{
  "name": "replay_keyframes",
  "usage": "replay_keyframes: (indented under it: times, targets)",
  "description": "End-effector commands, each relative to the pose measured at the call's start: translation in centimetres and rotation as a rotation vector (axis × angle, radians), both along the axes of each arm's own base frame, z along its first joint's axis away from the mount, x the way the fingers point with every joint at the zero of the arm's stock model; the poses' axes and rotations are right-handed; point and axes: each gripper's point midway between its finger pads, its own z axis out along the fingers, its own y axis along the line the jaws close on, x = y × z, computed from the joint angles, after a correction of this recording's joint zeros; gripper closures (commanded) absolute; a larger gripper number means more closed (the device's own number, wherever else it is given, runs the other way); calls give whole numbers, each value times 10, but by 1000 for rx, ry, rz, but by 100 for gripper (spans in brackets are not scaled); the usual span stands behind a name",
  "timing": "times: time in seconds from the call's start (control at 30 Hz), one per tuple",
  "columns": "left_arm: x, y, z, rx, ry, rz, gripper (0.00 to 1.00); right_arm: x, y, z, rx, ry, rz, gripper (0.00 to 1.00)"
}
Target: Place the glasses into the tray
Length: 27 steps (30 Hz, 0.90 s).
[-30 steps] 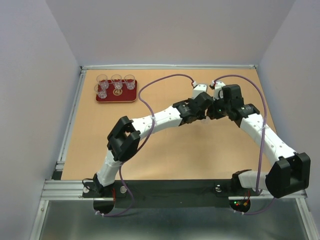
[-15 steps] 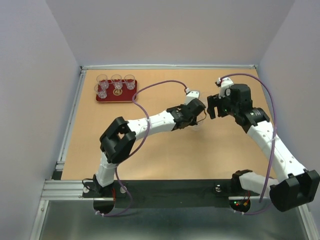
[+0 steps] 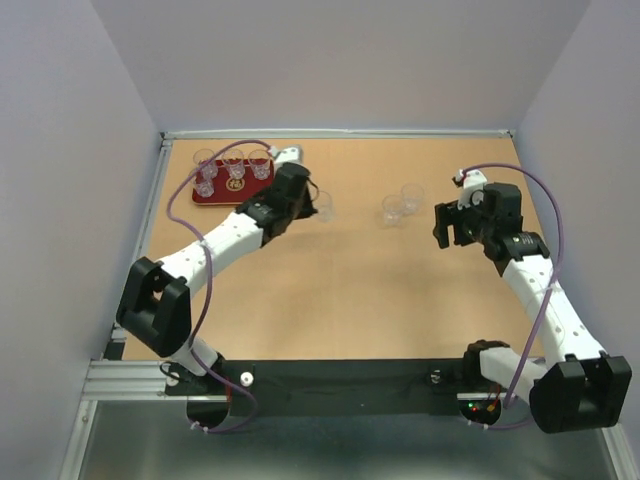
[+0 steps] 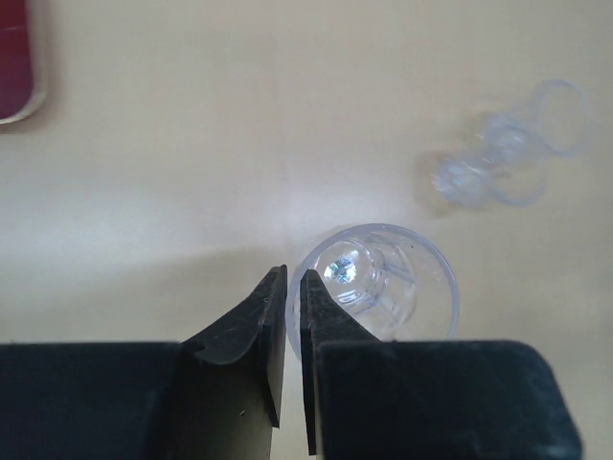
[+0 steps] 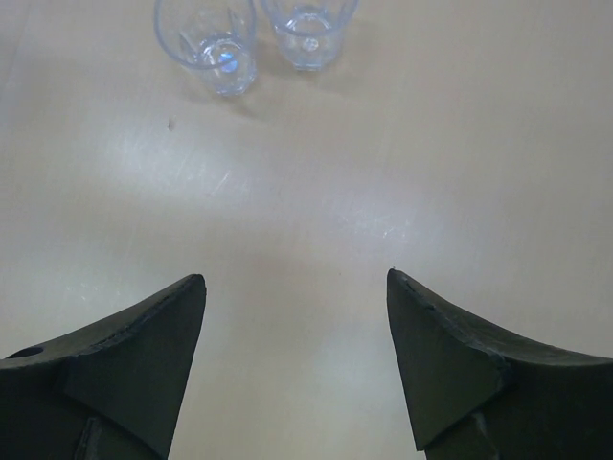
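The dark red tray (image 3: 250,193) lies at the far left and holds several clear glasses (image 3: 233,162). My left gripper (image 3: 318,207) hovers just right of the tray, shut on the rim of one clear glass (image 4: 378,278), one finger inside and one outside. A tray corner shows in the left wrist view (image 4: 14,67). Two more glasses (image 3: 395,210) (image 3: 411,195) stand on the table at centre right; they also show in the right wrist view (image 5: 213,38) (image 5: 306,24). My right gripper (image 5: 297,278) is open and empty, just right of them (image 3: 442,225).
The table is tan wood, with a metal rail along its left edge (image 3: 145,230) and grey walls on three sides. The left arm's purple cable (image 3: 190,190) loops over the tray.
My left arm has swung left from the table's centre toward the tray, carrying one glass. My right arm has drawn back to the right, leaving two glasses standing on the table.
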Motion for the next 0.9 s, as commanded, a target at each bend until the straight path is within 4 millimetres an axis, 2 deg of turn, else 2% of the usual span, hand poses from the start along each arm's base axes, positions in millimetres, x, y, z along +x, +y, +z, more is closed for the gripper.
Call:
replay_keyframes:
  times: [0.0,0.03,0.17,0.2,0.23,0.3,0.33,0.37,0.47,0.53,0.57,0.6,0.7,0.73,0.87]
  targets:
    - [31,73,-1,-26,-6,131,100,11,0,-10,85,-23,12,19]
    - [42,103,-3,-15,-4,200,100,10,0,-14,100,-10,15,19]
    - [67,157,-1,10,-15,344,100,4,-6,-13,79,-38,14,18]
    - [76,179,-8,25,-4,397,100,2,-5,-10,83,-46,15,18]
    - [97,206,-15,52,16,467,100,-1,-5,-11,82,-48,17,18]
    - [104,220,-16,62,19,498,100,-1,-6,-11,79,-51,14,18]
    - [113,225,-8,60,-1,514,100,-1,-6,-11,81,-49,13,18]
    - [120,236,-17,90,12,534,100,-1,-6,-11,81,-51,13,18]
    - [139,250,-20,125,16,561,100,-2,-6,-10,83,-55,14,18]
    - [150,264,-13,143,-2,586,100,-2,-5,-9,84,-57,17,18]
    - [153,268,-18,154,8,591,100,-3,-5,-9,84,-58,15,18]
    - [160,275,-12,158,-8,599,100,-3,-6,-9,83,-58,14,18]
    - [169,281,-19,171,6,586,100,-3,-6,-9,80,-61,11,18]
    - [174,284,-14,178,-3,582,100,-3,-7,-7,79,-66,9,18]
    - [184,296,-26,210,22,578,100,-3,-8,-7,77,-65,7,18]
